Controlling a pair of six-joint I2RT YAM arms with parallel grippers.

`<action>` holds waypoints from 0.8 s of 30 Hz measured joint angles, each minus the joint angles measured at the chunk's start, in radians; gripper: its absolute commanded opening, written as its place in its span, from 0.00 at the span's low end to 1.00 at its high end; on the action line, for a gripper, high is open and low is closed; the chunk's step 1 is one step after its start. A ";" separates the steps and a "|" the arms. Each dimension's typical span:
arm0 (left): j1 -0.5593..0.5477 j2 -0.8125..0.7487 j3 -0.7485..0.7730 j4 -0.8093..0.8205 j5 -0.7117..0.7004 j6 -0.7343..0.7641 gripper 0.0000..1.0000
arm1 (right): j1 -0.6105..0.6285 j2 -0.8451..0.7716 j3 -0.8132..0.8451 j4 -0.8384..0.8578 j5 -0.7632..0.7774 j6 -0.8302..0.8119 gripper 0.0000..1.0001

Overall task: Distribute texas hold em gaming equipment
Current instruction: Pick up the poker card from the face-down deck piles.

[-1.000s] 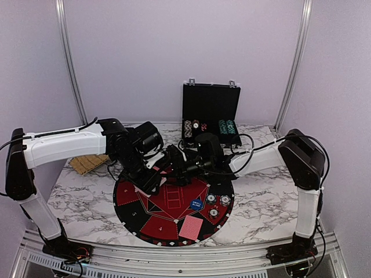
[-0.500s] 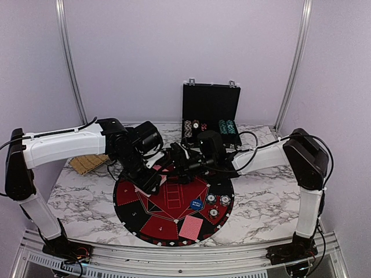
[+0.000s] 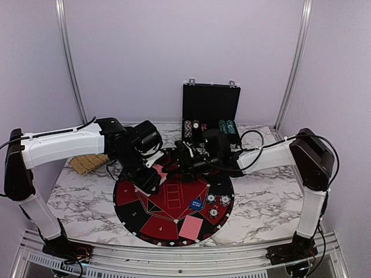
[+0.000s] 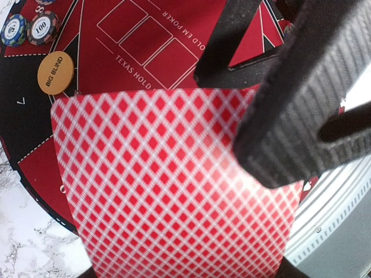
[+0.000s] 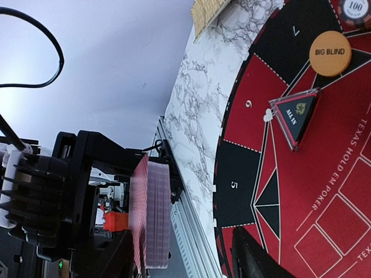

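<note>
Now dealing: pinches card deck (image 5: pixel 153 214) between left fingers (image 4: pixel 301 98); next needs right fingers (image 5: pixel 252 263), gap untellable, around top card (image 4: pixel 162 191).

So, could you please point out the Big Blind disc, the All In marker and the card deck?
Big Blind disc (image 5: pixel 330 53): right wrist view, on its lettering.
All In marker (image 5: pixel 295 113): right wrist view, its dark centre.
Card deck (image 4: pixel 174 185): left wrist view, top card's back.

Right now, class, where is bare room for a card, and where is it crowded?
Free: marble table right of the mat, and left of it. Crowded: mat centre, where left gripper, card deck and right gripper meet.
</note>
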 measured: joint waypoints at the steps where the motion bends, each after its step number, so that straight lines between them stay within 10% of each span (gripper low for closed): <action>1: 0.000 0.000 0.000 0.000 -0.002 0.000 0.42 | 0.000 -0.004 -0.003 0.000 0.000 0.000 0.51; 24: 0.000 0.000 -0.002 0.000 -0.008 0.000 0.42 | -0.001 -0.027 -0.011 0.050 -0.010 0.038 0.22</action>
